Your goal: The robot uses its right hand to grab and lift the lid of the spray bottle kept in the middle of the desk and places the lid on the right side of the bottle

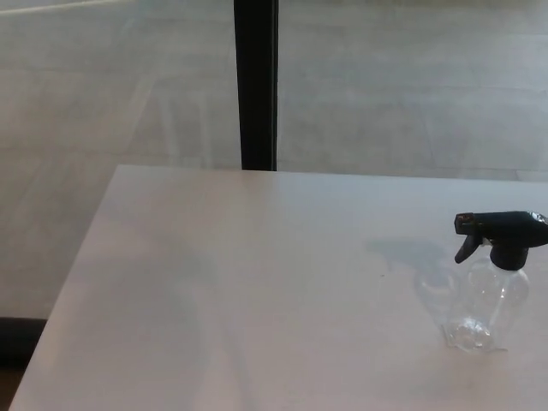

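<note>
A clear plastic spray bottle (486, 304) stands upright on the white desk (257, 291), close to the picture's right edge. Its black trigger-spray lid (503, 234) sits on the bottle's neck, with the nozzle pointing toward picture left. The lid's right end is cut off by the frame edge. Neither of my hands shows in the head view.
A black vertical post (256, 84) stands behind the desk's far edge, in front of glass panels. The desk's left edge runs diagonally from the far corner (120, 169) down to the lower left, with dark floor (17, 342) beyond it.
</note>
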### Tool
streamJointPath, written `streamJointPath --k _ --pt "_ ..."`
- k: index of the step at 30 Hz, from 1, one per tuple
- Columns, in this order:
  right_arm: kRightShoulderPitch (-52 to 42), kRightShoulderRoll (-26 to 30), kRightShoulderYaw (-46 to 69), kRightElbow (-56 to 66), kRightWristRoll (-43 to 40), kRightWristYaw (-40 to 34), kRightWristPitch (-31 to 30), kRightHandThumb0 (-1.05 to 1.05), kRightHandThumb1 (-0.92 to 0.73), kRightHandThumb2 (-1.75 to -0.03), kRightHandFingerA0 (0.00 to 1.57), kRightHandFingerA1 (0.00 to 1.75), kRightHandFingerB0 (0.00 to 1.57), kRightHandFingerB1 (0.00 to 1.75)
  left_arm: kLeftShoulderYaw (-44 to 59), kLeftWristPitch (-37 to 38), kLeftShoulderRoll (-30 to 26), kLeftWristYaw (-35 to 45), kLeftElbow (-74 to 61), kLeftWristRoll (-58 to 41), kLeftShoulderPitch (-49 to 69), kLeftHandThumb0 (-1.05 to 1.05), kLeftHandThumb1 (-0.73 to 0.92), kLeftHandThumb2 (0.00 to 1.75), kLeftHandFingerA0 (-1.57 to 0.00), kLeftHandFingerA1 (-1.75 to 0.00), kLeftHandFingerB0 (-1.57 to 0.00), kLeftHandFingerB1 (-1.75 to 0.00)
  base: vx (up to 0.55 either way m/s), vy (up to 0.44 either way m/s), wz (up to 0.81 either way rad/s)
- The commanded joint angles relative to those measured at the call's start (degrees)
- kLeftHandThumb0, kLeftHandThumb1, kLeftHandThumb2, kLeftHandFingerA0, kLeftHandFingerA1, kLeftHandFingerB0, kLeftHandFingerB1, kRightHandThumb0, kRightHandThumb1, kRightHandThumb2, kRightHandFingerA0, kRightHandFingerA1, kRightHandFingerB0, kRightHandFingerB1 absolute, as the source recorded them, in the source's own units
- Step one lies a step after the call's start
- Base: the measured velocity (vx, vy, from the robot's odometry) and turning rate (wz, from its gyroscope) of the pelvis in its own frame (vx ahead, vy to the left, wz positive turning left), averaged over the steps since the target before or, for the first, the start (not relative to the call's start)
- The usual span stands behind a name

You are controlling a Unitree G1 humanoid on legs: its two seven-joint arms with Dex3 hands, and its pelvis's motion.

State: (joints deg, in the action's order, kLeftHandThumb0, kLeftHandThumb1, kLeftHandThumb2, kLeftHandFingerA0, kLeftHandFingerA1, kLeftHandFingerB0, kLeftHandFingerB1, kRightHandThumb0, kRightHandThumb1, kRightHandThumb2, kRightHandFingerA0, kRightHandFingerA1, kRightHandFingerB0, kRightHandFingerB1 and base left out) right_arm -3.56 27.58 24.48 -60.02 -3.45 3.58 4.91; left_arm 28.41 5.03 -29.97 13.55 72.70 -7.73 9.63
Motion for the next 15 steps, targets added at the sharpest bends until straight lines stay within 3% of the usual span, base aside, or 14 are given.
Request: streamJointPath --k 1,3,4,5,6,7,8,9,10,11,13,15 --pt "2.5 3.6 6.1 -1.8 -5.2 -5.9 -1.9 -0.73 -0.57 -0.98 0.64 1.14 0.0 0.24 1.2 1.7 -0.6 1.7 0.6 -2.4 0.2 -0.73 0.82 0.64 -0.57 -0.56 -0.42 -0.42 0.0 0.0 0.0" --pt "4.4 4.8 11.3 -0.7 -8.7 -8.9 -4.8 -0.78 -0.58 -0.91 0.57 1.04 0.02 0.21 1.5 2.3 -0.4 2.6 0.9 -2.7 0.4 -0.75 0.82 0.65 -0.55 -0.55 -0.4 -0.42 0.0 0.0 0.0" --pt "5.3 5.7 13.3 -0.6 -9.8 -10.1 -5.6 -0.8 -0.56 -0.96 0.7 1.08 0.01 0.17 1.8 2.1 -0.4 3.0 0.9 -3.0 0.5 -0.75 0.82 0.65 -0.55 -0.56 -0.4 -0.42 0.0 0.0 0.0" --pt "5.9 6.4 14.9 -0.3 -10.5 -9.8 -5.7 -0.75 -0.68 -0.67 0.59 1.18 0.0 0.14 1.7 2.1 -0.5 2.9 1.0 -2.8 0.5 -0.72 0.64 1.04 -0.48 -0.63 -0.33 -0.53 0.0 0.0 0.0" --pt "6.5 7.1 16.0 -0.2 -10.9 -9.7 -5.9 -0.73 -0.72 -0.62 0.33 0.75 0.0 0.15 1.6 1.8 -0.6 2.5 1.1 -2.7 0.3 -0.72 0.63 1.03 -0.5 -0.63 -0.36 -0.54 0.0 0.0 0.0" --pt "7.1 7.8 16.9 -0.3 -11.1 -9.9 -6.1 -0.73 -0.72 -0.62 0.33 0.75 0.0 0.15 1.5 1.5 -0.8 2.1 1.1 -2.5 0.1 -0.72 0.63 1.03 -0.5 -0.63 -0.36 -0.54 0.0 0.0 0.0" --pt "8.8 9.2 18.3 -1.0 -11.8 -10.1 -6.7 -0.72 -0.71 -0.61 0.24 0.57 0.0 0.19 1.5 1.3 -0.9 1.7 1.3 -2.4 -0.2 -0.74 0.81 0.64 -0.57 -0.54 -0.44 -0.41 0.0 0.0 0.0" --pt "11.6 11.1 20.3 0.5 -13.3 -10.9 -7.7 -0.81 -0.56 -0.92 0.21 0.62 0.0 0.23 1.7 1.5 -0.9 2.1 1.0 -2.9 -0.1 -0.73 0.81 0.65 -0.56 -0.54 -0.42 -0.42 0.0 0.0 0.0" --pt "13.3 11.9 21.4 2.6 -14.0 -10.9 -9.1 -0.76 -0.56 -0.92 0.34 0.75 0.0 0.26 1.7 1.8 -1.0 2.1 0.9 -2.8 0.0 -0.73 0.81 0.64 -0.57 -0.54 -0.42 -0.42 0.0 0.0 0.0" --pt "14.4 12.6 21.2 4.1 -13.5 -9.9 -8.7 -0.7 -0.7 -0.61 0.44 0.93 0.0 0.24 1.4 2.1 -1.3 2.8 0.6 -2.7 0.2 -0.72 0.83 0.65 -0.55 -0.54 -0.4 -0.41 0.0 0.0 0.0" --pt "16.0 12.1 22.0 9.8 -15.1 -6.2 -6.4 -0.65 -0.7 -0.61 0.24 0.52 0.0 0.22 0.9 2.1 -1.7 2.6 0.6 -2.2 -0.2 -0.74 0.83 0.65 -0.56 -0.54 -0.42 -0.41 0.0 0.0 0.0" --pt "17.2 12.0 21.2 19.0 -16.8 -1.9 -7.7 -0.65 -0.7 -0.61 0.24 0.55 0.0 0.21 0.7 2.0 -1.7 1.6 0.8 -2.0 -0.8 -0.75 0.82 0.64 -0.58 -0.55 -0.43 -0.41 0.0 0.0 0.0"
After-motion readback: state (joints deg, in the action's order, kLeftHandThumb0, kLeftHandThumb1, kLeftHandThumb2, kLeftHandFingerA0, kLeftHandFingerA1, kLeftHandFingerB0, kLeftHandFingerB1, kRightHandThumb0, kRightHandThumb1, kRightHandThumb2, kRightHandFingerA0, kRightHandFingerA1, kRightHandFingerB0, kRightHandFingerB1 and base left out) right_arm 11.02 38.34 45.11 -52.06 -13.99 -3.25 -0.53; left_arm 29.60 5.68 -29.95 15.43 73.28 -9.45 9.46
